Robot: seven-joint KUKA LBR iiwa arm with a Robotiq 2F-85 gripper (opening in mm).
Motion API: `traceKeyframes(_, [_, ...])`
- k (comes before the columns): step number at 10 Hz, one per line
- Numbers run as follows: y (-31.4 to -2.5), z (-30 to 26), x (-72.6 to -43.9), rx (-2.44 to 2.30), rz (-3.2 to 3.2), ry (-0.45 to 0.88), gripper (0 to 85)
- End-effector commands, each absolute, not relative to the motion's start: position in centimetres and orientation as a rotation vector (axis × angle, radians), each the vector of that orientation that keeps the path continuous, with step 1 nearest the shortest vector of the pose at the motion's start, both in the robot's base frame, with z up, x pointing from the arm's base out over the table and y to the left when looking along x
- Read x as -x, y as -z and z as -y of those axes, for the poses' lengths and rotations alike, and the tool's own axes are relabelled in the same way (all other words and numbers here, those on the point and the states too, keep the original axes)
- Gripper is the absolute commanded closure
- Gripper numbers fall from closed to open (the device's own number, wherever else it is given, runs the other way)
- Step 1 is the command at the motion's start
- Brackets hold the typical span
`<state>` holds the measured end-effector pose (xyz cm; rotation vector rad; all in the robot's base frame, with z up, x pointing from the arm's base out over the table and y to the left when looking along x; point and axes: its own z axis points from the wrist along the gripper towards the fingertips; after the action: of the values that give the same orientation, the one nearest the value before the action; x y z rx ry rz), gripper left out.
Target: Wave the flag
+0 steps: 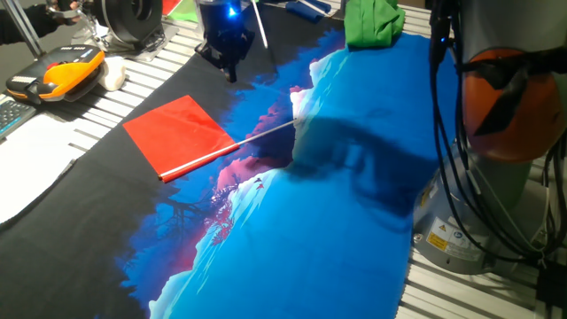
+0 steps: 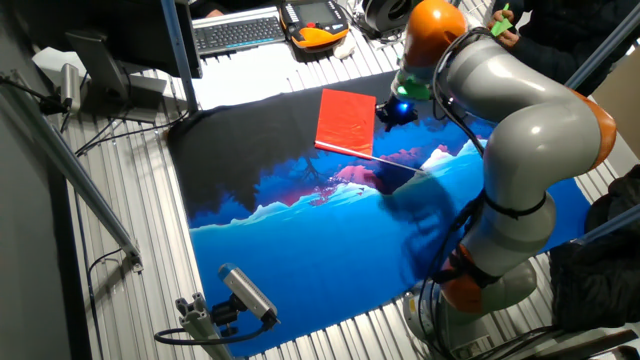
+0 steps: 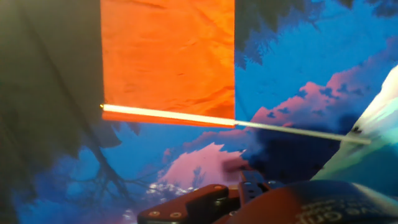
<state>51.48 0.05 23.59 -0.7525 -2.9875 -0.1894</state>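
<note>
the flag (image 1: 182, 133) lay flat on the printed cloth (image 1: 354, 230) covering the worktop, left of centre in one fixed view. the pincer (image 1: 232, 71) hung apart from it, toward the upper centre of the frame, just beyond the red cloth's far edge; it was shut, and it held nothing. the stick (image 1: 266, 133) ran from lower left to upper right, its bare end pointing right, cloth at the left end.
</note>
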Motion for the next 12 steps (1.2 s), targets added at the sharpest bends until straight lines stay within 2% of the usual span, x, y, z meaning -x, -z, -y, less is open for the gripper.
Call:
traceKeyframes(1, [-23.60, -0.03, -51.48, 1.218, 2.845, 0.236, 85.0])
traceKeyframes(5, [-23.60, -0.03, -51.48, 1.606, 2.660, 0.259, 85.0])
traceKeyframes(7, [-23.60, -0.03, -51.48, 1.805, 2.555, 0.191, 85.0])
traceKeyframes(8, [-23.60, -0.03, -51.48, 1.818, 2.543, 0.202, 85.0])
traceKeyframes(9, [-23.60, -0.03, -51.48, 1.851, 2.505, 0.278, 85.0])
traceKeyframes(12, [-23.60, -0.03, -51.48, 2.011, 2.387, 0.283, 85.0])
